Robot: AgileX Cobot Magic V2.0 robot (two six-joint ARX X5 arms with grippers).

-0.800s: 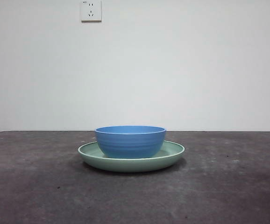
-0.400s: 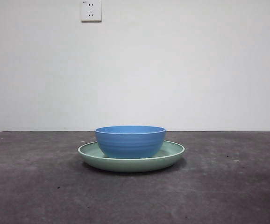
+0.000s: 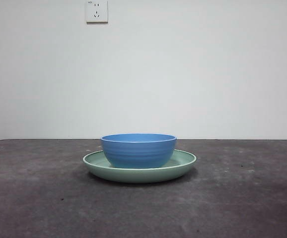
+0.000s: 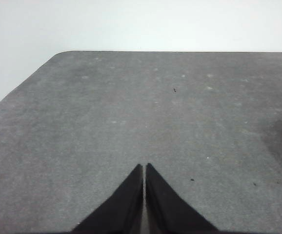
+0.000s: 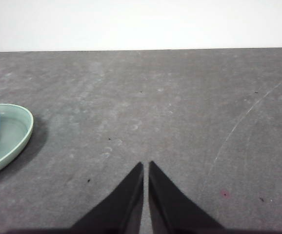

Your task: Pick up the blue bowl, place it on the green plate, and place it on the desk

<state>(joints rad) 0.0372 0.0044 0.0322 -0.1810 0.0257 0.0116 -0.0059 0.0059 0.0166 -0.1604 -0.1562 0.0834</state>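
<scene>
My right gripper (image 5: 146, 165), jaws closed and empty, probably sits nearer the blue bowl (image 3: 138, 149) resting on the green plate (image 3: 183, 166) than my closed left gripper (image 4: 144, 166).

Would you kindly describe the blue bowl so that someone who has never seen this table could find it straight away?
Look at the middle of the dark grey desk, below the white wall with its socket. A wide, shallow green plate lies there, and the blue bowl stands upright on it. The bowl is the deeper, narrower dish, medium blue with faint rings around its outer wall.
</scene>
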